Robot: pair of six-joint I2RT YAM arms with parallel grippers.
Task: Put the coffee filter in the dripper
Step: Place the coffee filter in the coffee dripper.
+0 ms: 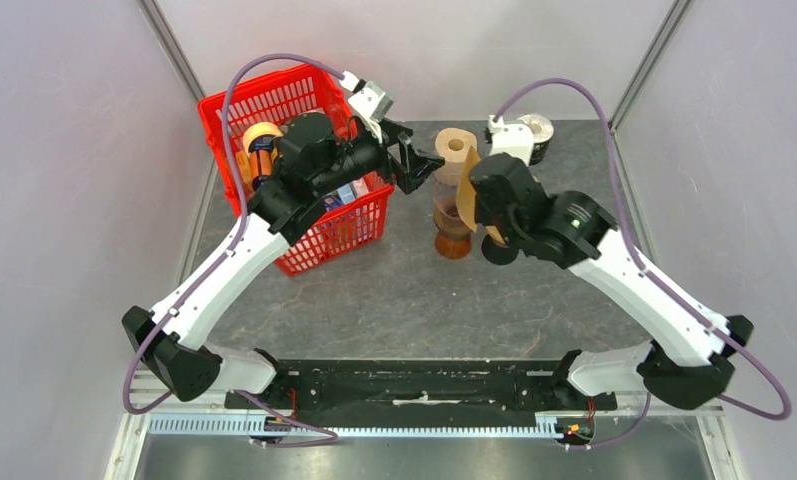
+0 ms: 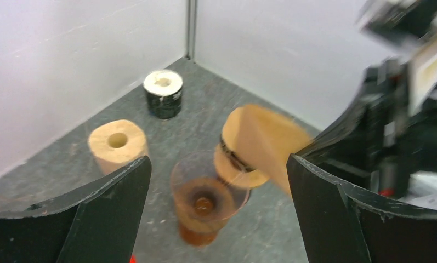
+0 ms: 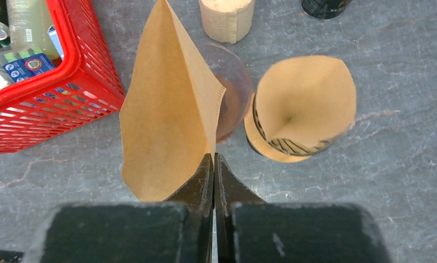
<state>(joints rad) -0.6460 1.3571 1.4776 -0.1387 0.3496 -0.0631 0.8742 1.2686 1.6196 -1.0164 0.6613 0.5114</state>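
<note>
Pinching the brown paper coffee filter (image 3: 169,115) at its lower edge, the right gripper (image 3: 214,164) has its fingers pressed tight together on the paper. The filter stands upright and folded flat, and in the right wrist view it overlaps the left side of the amber glass dripper (image 3: 233,93); contact between the two cannot be confirmed. The dripper stands upright on the grey table (image 1: 394,300) with nothing in its bowl. The left gripper (image 2: 219,170) is held level to the left of the dripper with its jaws spread wide and nothing between them. Just beside the dripper sits a second filter cone (image 3: 304,101) on a dark-striped holder. A tan cylinder (image 2: 117,143) and a black can (image 2: 163,94) stand behind; a red basket (image 1: 304,150) lies to the left
</note>
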